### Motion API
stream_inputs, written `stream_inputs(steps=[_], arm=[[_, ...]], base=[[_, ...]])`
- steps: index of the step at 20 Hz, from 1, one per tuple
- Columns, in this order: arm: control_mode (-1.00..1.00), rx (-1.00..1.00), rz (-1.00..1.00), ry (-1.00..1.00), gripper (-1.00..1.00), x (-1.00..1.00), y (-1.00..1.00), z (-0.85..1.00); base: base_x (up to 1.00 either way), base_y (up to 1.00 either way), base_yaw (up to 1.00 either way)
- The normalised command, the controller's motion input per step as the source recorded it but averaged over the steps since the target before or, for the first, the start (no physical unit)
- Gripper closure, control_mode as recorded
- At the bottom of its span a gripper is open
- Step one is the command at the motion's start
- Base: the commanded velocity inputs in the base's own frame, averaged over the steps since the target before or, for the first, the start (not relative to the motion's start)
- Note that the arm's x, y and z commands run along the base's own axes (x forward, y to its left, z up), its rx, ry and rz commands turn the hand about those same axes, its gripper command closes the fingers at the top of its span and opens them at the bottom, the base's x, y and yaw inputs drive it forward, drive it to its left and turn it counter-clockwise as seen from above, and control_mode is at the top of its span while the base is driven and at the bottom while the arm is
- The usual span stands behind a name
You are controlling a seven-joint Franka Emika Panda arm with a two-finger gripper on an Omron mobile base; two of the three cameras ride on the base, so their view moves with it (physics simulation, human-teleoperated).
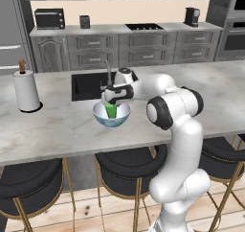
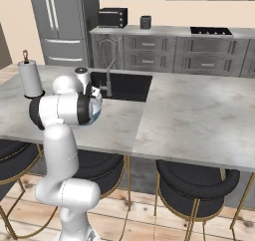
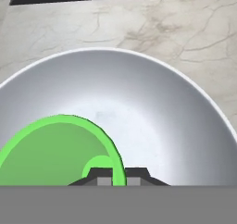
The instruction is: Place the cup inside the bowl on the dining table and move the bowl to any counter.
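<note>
Green cup (image 1: 111,110) sits inside the bowl (image 1: 111,116), which rests on the table (image 1: 57,125) near its front edge, just in front of the black sink (image 1: 88,85). My gripper (image 1: 112,103) hangs over the bowl with its fingertips (image 3: 102,177) pinching the cup's rim.

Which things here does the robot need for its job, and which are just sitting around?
Needed: cup, gripper astride its rim, bowl, dining table, counter.

Just sitting around: paper towel roll, toaster oven, coffee machine, stools.
</note>
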Motion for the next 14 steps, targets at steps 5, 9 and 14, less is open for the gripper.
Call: stream_inputs(steps=[5,9,14], arm=[[-1.00,0.00,0.00,0.00,1.00,0.01,0.00,-0.17],[-1.00,0.00,0.00,0.00,1.00,0.00,0.00,-0.15],[-1.00,0.00,0.00,0.00,1.00,0.00,0.00,-0.09]], base=[[0.00,0.00,0.00],[0.00,0.00,0.00],[0.00,0.00,0.00]])
